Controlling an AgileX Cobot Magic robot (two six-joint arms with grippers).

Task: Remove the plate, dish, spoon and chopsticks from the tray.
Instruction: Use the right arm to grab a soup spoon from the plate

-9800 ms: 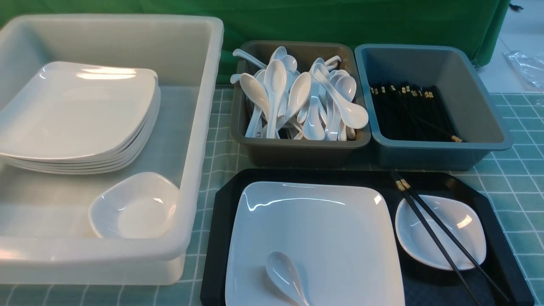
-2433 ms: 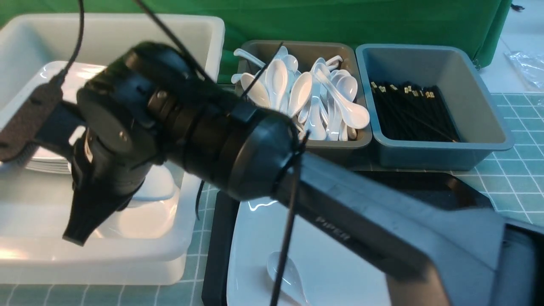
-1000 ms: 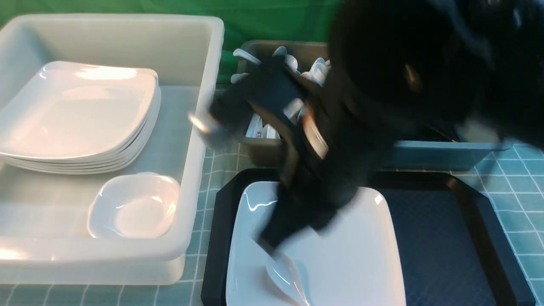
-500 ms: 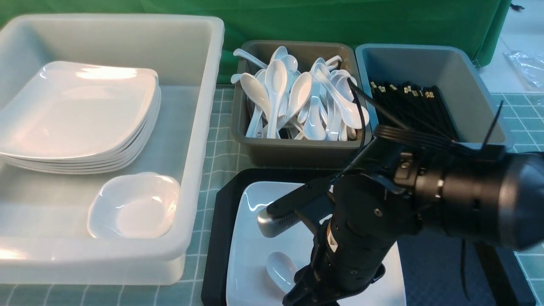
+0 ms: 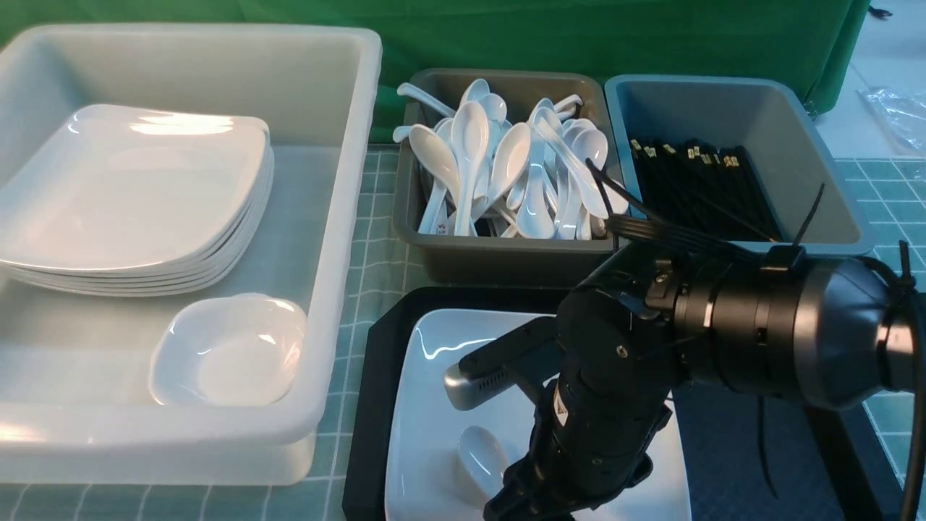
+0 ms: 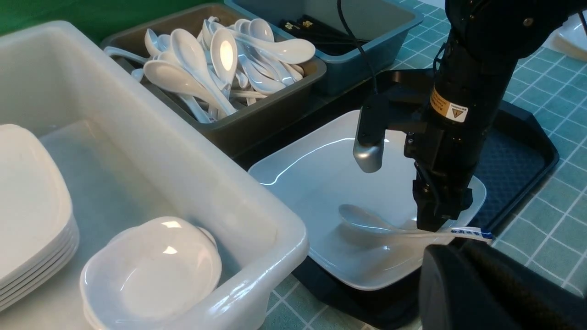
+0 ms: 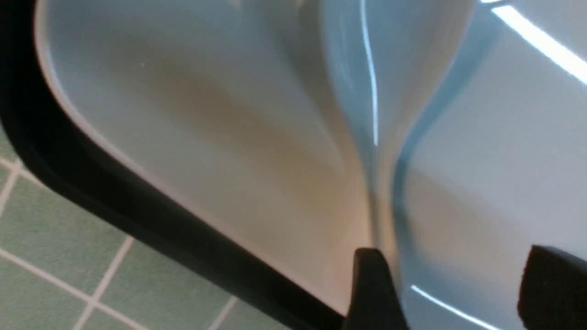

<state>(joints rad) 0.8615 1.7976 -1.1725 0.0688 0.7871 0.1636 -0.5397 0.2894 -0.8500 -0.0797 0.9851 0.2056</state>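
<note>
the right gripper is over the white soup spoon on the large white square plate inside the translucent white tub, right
No: the large white square plate, with the white soup spoon on it, sits on the black rectangular tray beside the translucent white tub, not inside it. The left wrist view shows this. The right gripper is over the spoon.

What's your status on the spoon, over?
Right gripper open, straddling the spoon handle, not yet closed. Spoon lies on the plate on the tray. Left gripper shut. Nothing in the way.
</note>
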